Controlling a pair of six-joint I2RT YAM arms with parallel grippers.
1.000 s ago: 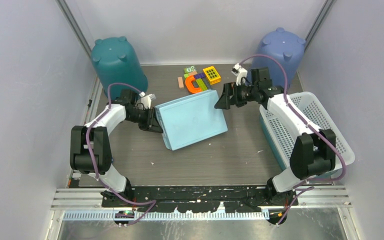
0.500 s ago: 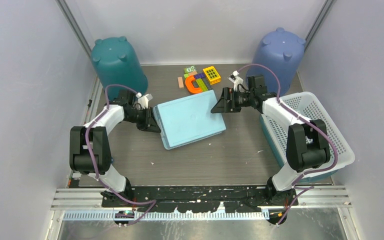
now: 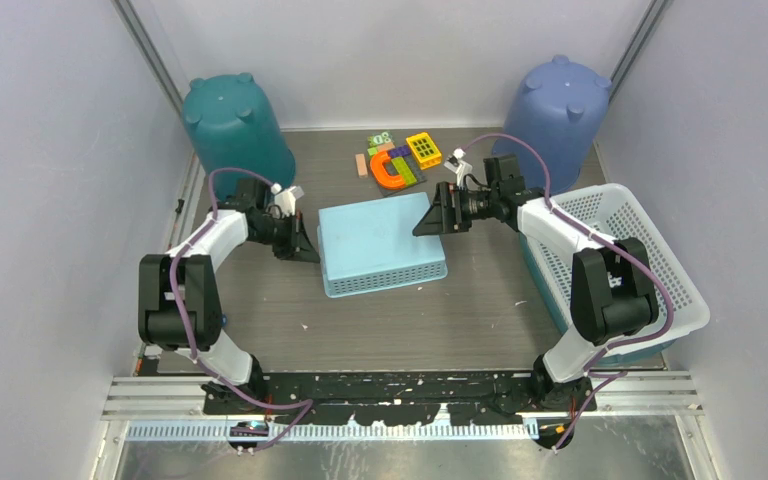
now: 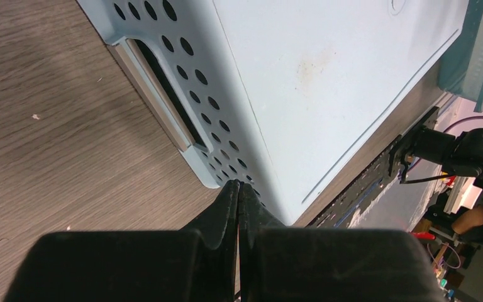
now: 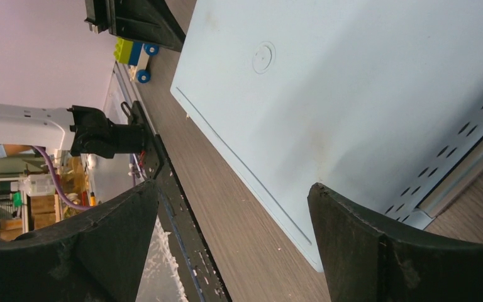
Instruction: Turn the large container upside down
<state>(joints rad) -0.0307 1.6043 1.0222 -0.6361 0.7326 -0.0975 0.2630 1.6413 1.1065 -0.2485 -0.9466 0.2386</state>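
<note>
While bottom-up, one container (image 3: 380, 240), two bins (image 3: 235, 125).

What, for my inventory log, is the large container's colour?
The container is light blue, clearest in the top external view.

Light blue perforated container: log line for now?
light blue perforated plastic container: bottom up, flat on wood-grain table | left tool: shut, at its left side | right tool: open, above its right edge

The container (image 3: 380, 245) lies in the middle of the table (image 3: 440, 320), toys (image 3: 398, 160) just behind it, a basket (image 3: 672, 255) to its right, the left bin (image 3: 235, 125) and right bin (image 3: 560, 105) in the far corners.
</note>
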